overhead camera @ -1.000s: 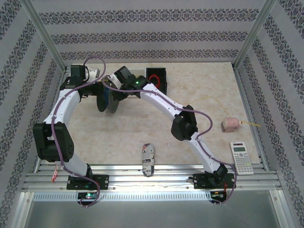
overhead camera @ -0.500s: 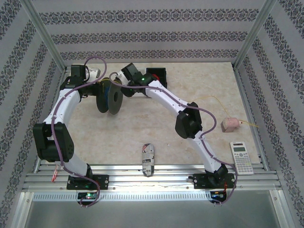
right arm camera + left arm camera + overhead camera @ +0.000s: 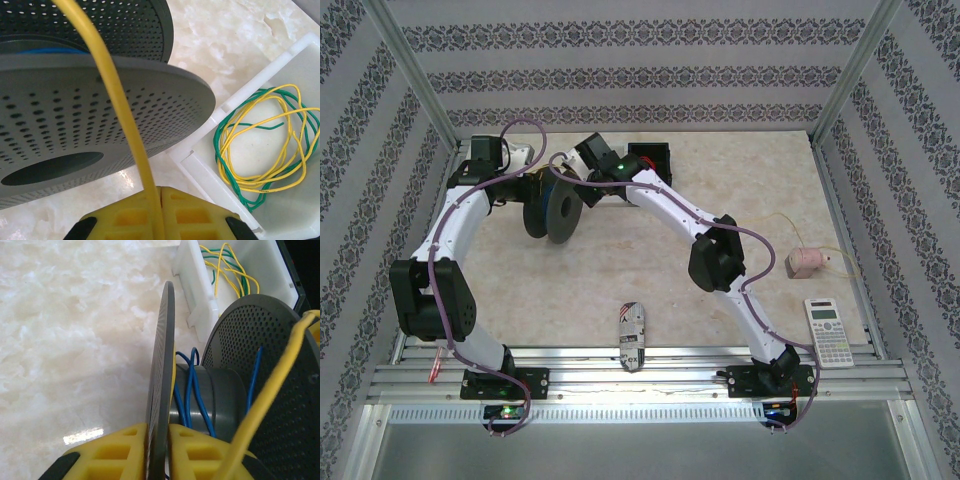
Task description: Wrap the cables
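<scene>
The yellow cable (image 3: 117, 100), thin and plain, was drawn taut: pinched in the right gripper (image 3: 160, 207) and rising over the rim of the grey perforated spool (image 3: 75, 125) at the far left of the table (image 3: 610, 270). Its slack tail trailed off across the right side.

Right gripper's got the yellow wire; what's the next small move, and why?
Probably swing the right gripper around the dark grey perforated spool to lay the thin yellow wire onto its grey hub: the pinched wire drapes over the spool's edge, and the left gripper clamps the spool.
</scene>
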Motion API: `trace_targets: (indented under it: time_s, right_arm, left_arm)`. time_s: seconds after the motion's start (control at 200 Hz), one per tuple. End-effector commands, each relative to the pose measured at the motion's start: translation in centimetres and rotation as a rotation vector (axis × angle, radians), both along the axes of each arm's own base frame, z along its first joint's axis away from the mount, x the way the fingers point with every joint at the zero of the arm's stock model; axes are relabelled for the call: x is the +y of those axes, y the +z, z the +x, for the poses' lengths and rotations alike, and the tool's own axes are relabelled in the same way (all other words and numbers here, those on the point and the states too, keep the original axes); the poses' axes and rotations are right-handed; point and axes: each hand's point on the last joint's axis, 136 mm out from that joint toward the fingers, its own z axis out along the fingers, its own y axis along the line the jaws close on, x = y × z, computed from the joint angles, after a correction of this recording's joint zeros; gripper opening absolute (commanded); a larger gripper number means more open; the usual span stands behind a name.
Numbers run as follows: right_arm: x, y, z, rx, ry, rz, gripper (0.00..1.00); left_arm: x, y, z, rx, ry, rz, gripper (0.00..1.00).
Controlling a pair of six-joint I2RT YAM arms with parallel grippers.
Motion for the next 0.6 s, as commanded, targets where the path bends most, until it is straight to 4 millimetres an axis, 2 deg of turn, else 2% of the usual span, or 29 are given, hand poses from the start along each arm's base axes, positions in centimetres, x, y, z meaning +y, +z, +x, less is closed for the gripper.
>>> trace_targets:
  time_s: [0.0,0.24,0.595]
  right_arm:
    - [-0.1,0.4,0.8,-0.011,-0.010,0.016,0.00]
    - [0.2,0.1,0.5,0.005,-0.003,0.022,0.00]
    - [0.0,-1.2,-0.3,0.036,0.009,-0.004,0.00]
  left_arm:
    - [-0.1,1.6,-0.5,-0.018,-0.016,0.008,0.23]
    - [-0.1,1.8,-1.0,-0.013,-0.021,0.015,0.35]
    - [0.1,1.9,-2.3,-0.014,-0.012,0.027,0.35]
